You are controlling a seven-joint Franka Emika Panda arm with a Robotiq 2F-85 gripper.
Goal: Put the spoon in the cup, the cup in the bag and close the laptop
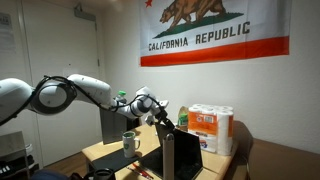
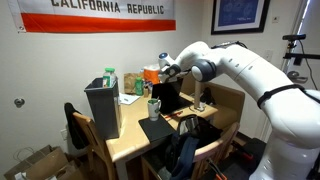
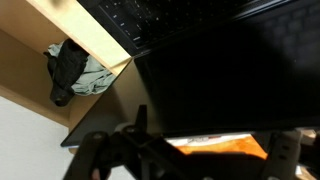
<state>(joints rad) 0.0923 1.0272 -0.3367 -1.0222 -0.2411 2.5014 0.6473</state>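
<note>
The dark grey laptop (image 3: 230, 70) stands open on the wooden table, and its lid fills the wrist view, with the keyboard above it. In both exterior views (image 1: 180, 155) (image 2: 168, 98) I see it from the screen side, and the screen is dark. My gripper (image 3: 210, 150) is open and sits right at the lid's top edge, as both exterior views (image 1: 160, 117) (image 2: 164, 71) also show. The boxy dark grey bag (image 2: 102, 108) stands upright on the table, away from the gripper. The dark tumbler cup and the spoon are out of view.
A pale grey handled mug (image 1: 130, 142) (image 2: 154, 106) stands beside the laptop. A pack of paper towel rolls (image 1: 212, 128) and a green container (image 1: 183, 118) sit behind the lid. Chairs stand around the table (image 2: 135, 145). A dark bundle lies on a chair.
</note>
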